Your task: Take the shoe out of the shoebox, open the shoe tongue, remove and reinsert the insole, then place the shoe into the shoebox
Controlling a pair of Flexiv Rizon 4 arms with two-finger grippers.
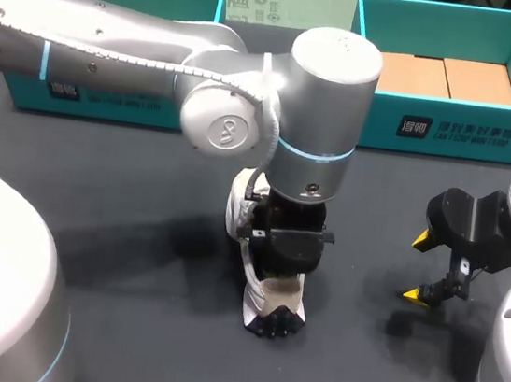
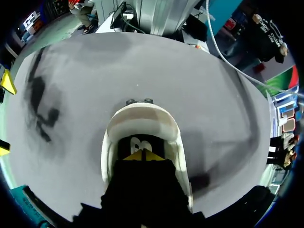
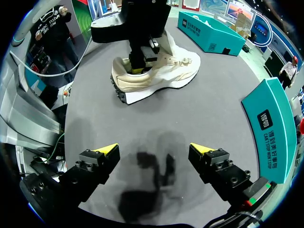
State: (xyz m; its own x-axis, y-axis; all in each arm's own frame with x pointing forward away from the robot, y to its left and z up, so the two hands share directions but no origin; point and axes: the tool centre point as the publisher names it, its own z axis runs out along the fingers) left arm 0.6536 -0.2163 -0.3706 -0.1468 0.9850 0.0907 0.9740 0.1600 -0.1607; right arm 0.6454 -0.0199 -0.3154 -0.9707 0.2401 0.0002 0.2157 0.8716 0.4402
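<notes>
Shoe point(image 3: 161, 71) out; my left claw point(image 2: 142, 155), narrowed inside it, perhaps pinches the insole point(image 2: 135, 142); right claw point(image 3: 154, 148) wide beside it; reboxing remains.

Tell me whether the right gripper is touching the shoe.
Apart. The right wrist view shows bare table between the open right gripper and the shoe well ahead of it.

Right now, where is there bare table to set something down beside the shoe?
The table is bare between the shoe and the right end effector, which hangs open over its far side. A wider bare patch lies on the shoe's other side, running up to the left shoebox. The shoe's opening is crowded: the left end effector sits inside it.
</notes>
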